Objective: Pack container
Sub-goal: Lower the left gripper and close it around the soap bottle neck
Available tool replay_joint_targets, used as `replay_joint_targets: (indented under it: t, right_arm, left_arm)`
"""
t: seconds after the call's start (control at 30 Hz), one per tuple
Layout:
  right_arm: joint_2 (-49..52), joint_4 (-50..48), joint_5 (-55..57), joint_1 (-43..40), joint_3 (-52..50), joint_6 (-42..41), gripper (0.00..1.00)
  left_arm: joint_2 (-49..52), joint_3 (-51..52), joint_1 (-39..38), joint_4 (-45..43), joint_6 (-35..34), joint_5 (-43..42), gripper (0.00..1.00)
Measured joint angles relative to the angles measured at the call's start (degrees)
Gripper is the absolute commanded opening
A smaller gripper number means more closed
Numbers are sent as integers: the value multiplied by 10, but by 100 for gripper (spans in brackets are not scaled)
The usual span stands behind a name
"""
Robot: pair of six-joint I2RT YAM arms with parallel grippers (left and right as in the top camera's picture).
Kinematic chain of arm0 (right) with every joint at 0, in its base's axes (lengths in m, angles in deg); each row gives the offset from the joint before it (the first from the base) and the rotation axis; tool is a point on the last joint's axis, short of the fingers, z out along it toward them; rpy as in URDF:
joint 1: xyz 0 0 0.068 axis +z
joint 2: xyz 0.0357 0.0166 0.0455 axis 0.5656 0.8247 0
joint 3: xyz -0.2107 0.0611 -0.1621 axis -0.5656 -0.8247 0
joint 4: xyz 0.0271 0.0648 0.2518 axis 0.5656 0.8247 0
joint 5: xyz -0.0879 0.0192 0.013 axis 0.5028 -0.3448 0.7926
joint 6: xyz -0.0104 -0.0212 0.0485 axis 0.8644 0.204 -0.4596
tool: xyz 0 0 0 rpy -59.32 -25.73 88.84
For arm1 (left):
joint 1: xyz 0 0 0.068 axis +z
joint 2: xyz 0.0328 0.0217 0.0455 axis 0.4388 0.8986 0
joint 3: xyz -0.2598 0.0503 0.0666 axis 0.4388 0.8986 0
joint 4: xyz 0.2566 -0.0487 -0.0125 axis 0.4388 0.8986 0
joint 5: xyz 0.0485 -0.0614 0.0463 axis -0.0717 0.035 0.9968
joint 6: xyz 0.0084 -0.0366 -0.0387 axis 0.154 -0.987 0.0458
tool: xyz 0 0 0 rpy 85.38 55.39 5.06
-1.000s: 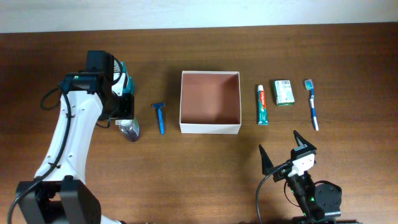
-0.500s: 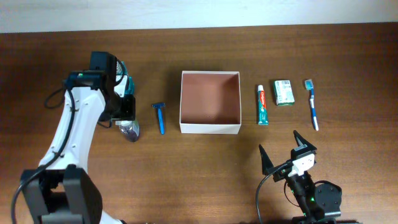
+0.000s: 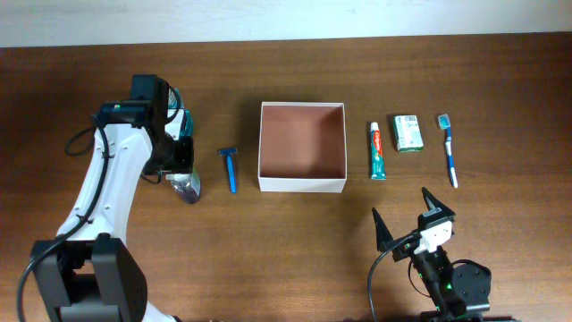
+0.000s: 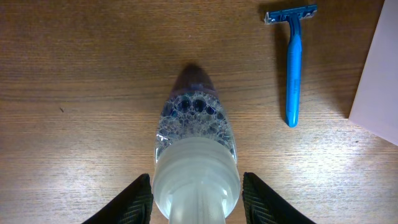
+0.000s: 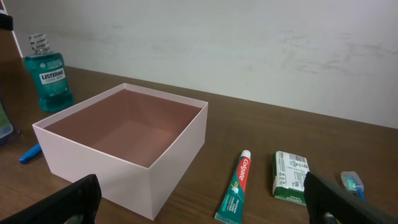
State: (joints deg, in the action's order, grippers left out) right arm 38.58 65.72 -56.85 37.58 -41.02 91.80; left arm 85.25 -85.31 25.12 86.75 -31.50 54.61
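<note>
The left arm [image 3: 89, 197] has shifted slightly, left jaws flanking the clear bottle [image 4: 196, 143], grip unclear; right jaws gape empty

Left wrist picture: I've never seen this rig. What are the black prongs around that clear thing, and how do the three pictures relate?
Two robot arms work at a wooden table. The overhead view looks straight down; each wrist view rides on an arm. The prongs belong to the left gripper; they flank a clear bottle standing upright, but whether they pinch it I cannot tell. The right gripper is open and empty. Also on the table: a blue razor, the open container, toothpaste, a small carton, a toothbrush, teal mouthwash.
</note>
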Motion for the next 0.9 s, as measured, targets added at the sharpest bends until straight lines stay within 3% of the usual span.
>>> replay_joint_targets:
  t: [0.9]
  right_arm:
    - [0,0,0,0,0,0,99]
  left_arm:
    - [0,-10,0,18,0,0,49]
